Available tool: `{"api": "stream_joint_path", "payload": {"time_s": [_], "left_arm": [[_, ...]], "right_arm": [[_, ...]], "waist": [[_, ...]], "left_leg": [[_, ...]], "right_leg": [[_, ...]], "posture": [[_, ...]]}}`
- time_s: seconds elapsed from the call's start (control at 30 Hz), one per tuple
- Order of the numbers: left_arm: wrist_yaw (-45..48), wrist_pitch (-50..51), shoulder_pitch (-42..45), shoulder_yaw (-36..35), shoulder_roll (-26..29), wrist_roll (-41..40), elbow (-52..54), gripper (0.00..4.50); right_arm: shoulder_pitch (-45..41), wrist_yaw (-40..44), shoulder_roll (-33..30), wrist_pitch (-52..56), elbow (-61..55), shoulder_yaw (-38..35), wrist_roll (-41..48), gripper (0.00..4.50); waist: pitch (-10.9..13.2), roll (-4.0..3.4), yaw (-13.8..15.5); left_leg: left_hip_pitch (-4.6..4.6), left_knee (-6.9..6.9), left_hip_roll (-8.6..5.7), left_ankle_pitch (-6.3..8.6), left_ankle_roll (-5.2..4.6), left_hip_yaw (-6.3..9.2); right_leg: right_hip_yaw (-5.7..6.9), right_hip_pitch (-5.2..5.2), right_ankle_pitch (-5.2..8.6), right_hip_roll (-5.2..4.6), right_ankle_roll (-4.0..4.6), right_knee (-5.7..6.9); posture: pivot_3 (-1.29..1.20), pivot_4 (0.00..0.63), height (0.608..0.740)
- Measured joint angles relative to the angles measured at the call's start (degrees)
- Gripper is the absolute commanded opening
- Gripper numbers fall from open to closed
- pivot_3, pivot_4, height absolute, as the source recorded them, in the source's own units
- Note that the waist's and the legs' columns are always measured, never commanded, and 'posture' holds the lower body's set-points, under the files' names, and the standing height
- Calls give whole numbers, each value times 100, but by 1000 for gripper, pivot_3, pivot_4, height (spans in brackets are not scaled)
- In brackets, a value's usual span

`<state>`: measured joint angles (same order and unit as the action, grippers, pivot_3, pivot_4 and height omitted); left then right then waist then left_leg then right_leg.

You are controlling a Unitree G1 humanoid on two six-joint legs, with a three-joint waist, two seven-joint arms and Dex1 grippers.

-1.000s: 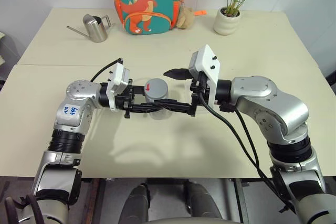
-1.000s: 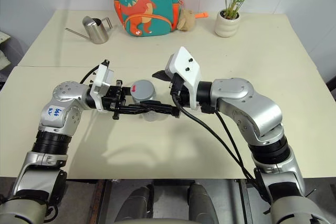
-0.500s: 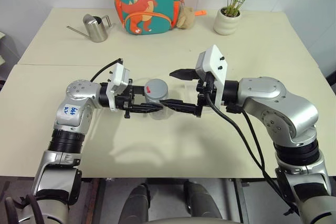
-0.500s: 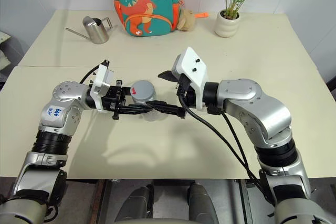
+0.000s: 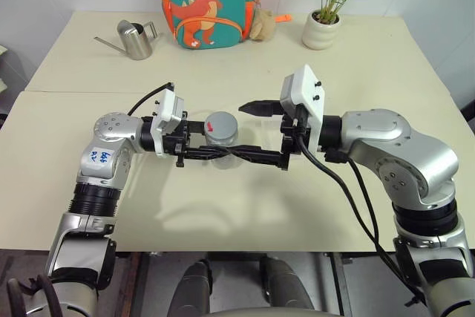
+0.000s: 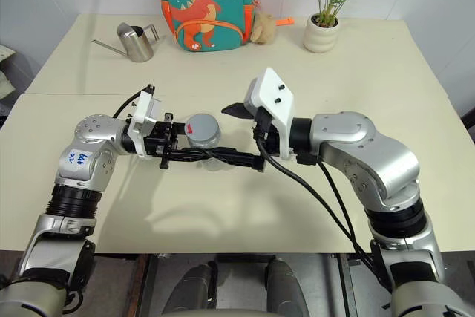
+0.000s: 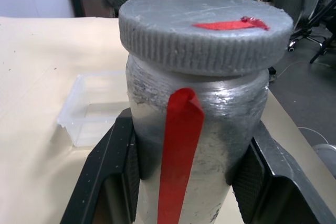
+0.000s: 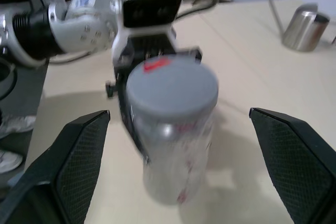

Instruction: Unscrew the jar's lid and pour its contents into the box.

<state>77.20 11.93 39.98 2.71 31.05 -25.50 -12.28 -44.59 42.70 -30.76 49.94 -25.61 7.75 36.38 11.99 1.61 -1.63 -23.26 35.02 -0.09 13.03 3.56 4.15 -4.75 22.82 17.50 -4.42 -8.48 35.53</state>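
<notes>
Two arms meet mid-frame over the bench [image 5: 386, 57]. Left gripper [image 7: 184, 182] jaws clamp the jar [image 5: 222, 139], lid [image 7: 205, 32] on; right gripper [image 5: 261, 130] jaws gape wide, clear of the lid. Box [image 7: 97, 106] behind the jar.

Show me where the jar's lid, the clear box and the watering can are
lid [image 7: 205, 27], left wrist view, on its flat grey top.
box [image 7: 89, 114], left wrist view, on its clear near wall.
watering can [image 5: 136, 41], left eye view, on its steel body.
</notes>
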Motion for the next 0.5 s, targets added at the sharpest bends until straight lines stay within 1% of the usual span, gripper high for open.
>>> {"api": "stream_joint_path", "payload": {"time_s": [0.33,0.5], "left_arm": [[24,-64,78,0,-28,11,-172,1870],[30,-76,102,0,-30,14,-176,1870]], "right_arm": [[-215,-12,426,-45,181,113,-117,4481],[-319,-16,662,-98,320,301,-209,4481]], "waist": [[0,0,-5],[0,0,-6]], "left_leg": [[0,0,0,0,0,0],[0,0,0,0,0,0]], "right_leg": [[0,0,0,0,0,1],[0,0,0,0,0,2]], "posture": [[0,150,740],[0,150,740]]}}
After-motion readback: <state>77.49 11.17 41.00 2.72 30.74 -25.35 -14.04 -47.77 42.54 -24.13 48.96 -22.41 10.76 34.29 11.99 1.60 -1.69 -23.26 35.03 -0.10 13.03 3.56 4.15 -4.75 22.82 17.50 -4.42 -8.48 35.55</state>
